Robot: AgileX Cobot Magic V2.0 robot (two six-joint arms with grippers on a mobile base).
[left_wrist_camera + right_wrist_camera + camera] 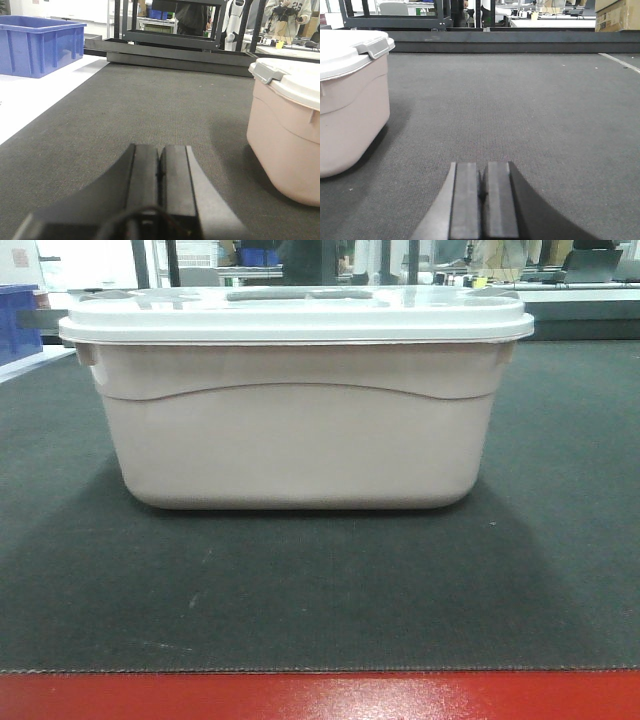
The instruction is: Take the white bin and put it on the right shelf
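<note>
Dark grey mat (320, 610) is spread over the whole work top, and a red strip (320, 695) is seen along its near edge. The white bin (300, 440) is set flat on the mat, upright, with its white lid (300, 315) shut on top. A curved line is seen across its pale pink side.

The left claw (160, 150) is held low over the mat. Its two black fingers (145, 175) are pressed tight together, with only a thin line between them. Nothing is held and nothing is touched by them. The bin is found ahead of this claw and off to its right, well apart from it. A grey latch (267, 72) is seen on the near end of the lid. A blue crate (40, 45) is placed far ahead and to the left of this claw, on a white top beside the mat. A black rack (170, 37) is seen far ahead, past the end of the mat.

The right claw (481, 167) is also held low over the mat. It is squeezed closed and nothing is gripped. The bin is found ahead of this claw and to its left, not touched. A cardboard box (617, 15) is seen far ahead on its right.
</note>
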